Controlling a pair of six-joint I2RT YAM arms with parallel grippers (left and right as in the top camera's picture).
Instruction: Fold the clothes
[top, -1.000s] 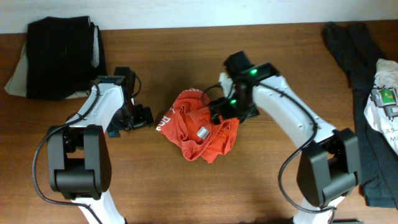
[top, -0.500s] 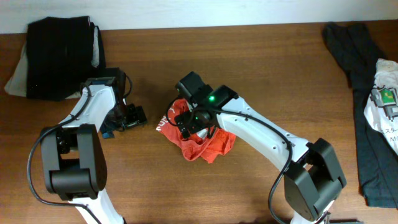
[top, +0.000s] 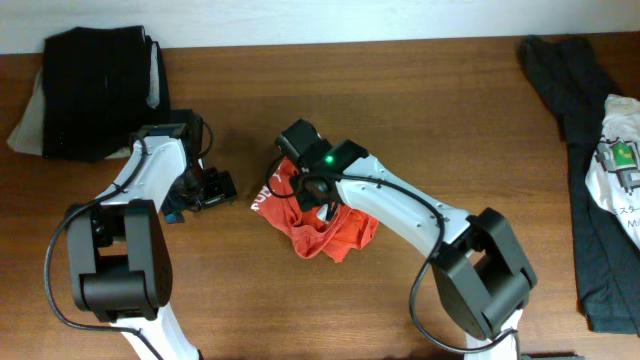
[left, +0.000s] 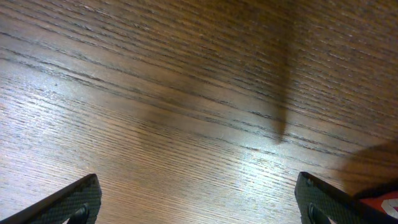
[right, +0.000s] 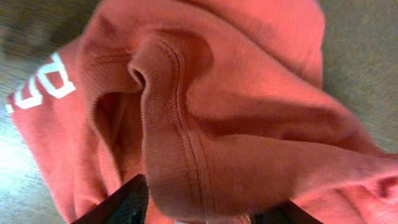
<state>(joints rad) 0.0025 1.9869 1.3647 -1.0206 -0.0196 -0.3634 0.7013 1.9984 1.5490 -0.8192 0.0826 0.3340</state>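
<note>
Plain brown wood-grain table. A red-orange T-shirt sits crumpled around the middle, with white lettering on its left edge. In the far-left corner there's a black folded stack on a pale cloth. Along the right edge a dark grey garment is sprawled out, with a white garment on top.

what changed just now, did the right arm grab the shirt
The right end effector swung left across the red-orange T-shirt, jaws now astride a raised fold; a firm grip isn't clear. The left end effector edged slightly left, open over the table. T-shirt and side garments stayed put.
</note>
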